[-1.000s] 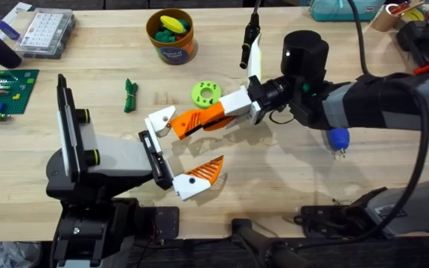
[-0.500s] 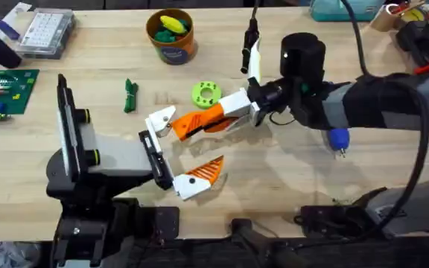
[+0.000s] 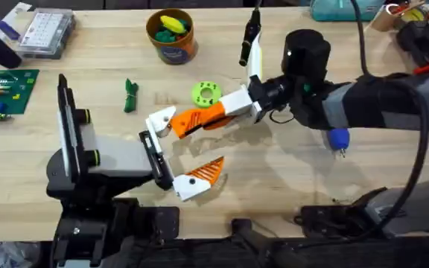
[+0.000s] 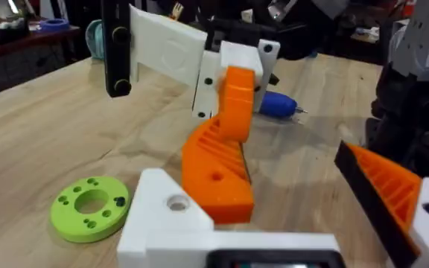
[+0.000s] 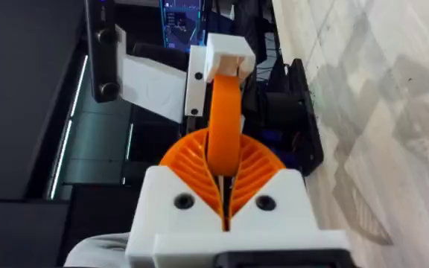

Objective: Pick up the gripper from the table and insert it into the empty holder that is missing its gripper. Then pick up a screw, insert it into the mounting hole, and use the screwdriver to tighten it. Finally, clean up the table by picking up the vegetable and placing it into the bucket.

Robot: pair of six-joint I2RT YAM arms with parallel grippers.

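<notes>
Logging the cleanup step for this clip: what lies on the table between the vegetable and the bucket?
Nothing: in the overhead view, bare wood runs from the vegetable up to the bucket.

No text, label, brand, number or sign is legible in any view. The bucket [image 3: 171, 34], beyond the right hand [image 3: 181, 125] on the surface [image 3: 274, 179], carries a dark band with a pale mark too small to read. The clear compartment box [image 3: 45, 31], far beyond the left hand [image 3: 171, 152], shows unreadable specks.
</notes>
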